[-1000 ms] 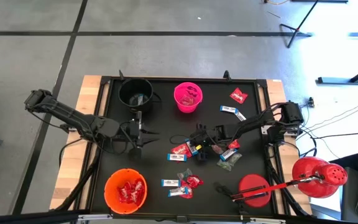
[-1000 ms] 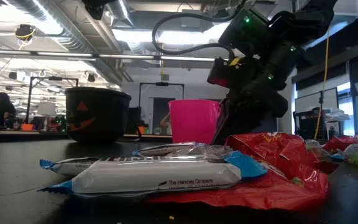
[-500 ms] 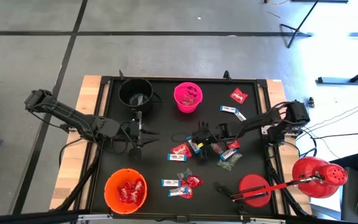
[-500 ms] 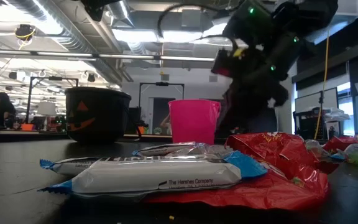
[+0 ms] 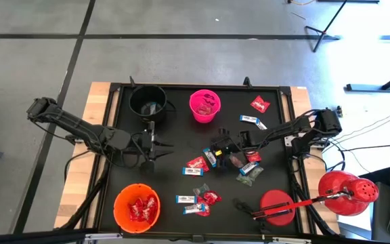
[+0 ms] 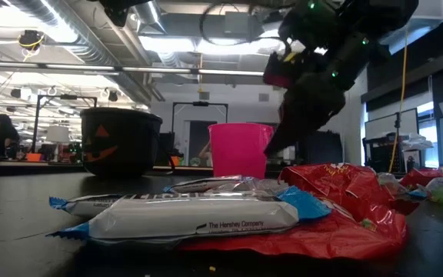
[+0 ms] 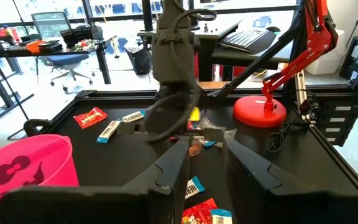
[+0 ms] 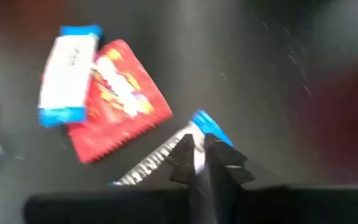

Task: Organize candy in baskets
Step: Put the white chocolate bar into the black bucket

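While the right gripper [image 8: 197,163] hovers empty above a blue-and-white bar [image 8: 166,152], red candies [image 5: 138,209] fill the orange bucket [image 5: 120,197].

light: bright overhead strips | blur: all around my right pincer [image 8: 197,163] | glare: wrappers beside it

black basket [image 5: 147,102]: round, handled, upright at far left of table; something pale inside, too small to tell.
pink basket [image 5: 204,106]: upright, just right of black one; dark mark inside.
orange basket [image 5: 137,207]: upright at near left; holds red packets [image 5: 139,209].
loose candy, centre: red packet [image 5: 196,163] touching blue-and-white bar [image 5: 210,158]; greenish wrapper [image 5: 247,179] to the right.
loose candy, near: two blue-and-white bars [image 5: 185,199] beside red packet [image 5: 209,198].
loose candy, far right: red packet [image 5: 260,104], blue-and-white bar [image 5: 250,120] nearer.
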